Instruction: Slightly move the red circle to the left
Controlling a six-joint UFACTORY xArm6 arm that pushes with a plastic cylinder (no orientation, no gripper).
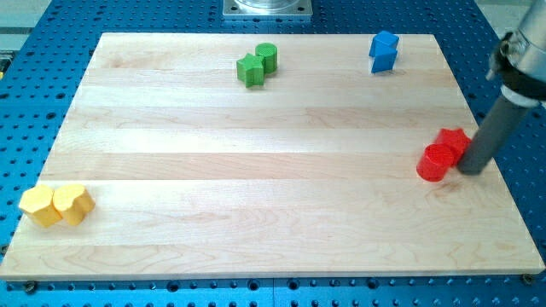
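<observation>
The red circle (pixel 433 162) is showing as a short, glossy red cylinder, standing upright with its round flat face turned up, so its axis is running vertically and it is showing no long side across the board (pixel 256 213). It is sitting near the board's right edge, roughly midway between the top and bottom edges. A second red block (pixel 454 141), angular in shape, is touching it on its upper right. My tip (pixel 471 170) is resting just beside the circle on the view's right, below the angular red block and close against it; whether it is touching the circle I cannot tell. The rod carries no hand, so there is nothing opening or closing. Two green blocks (pixel 257 66) are sitting together near the top edge, left of centre. Two blue blocks are standing together near the top right corner. Two yellow blocks (pixel 56 205) are lying side by side at the bottom left corner.
</observation>
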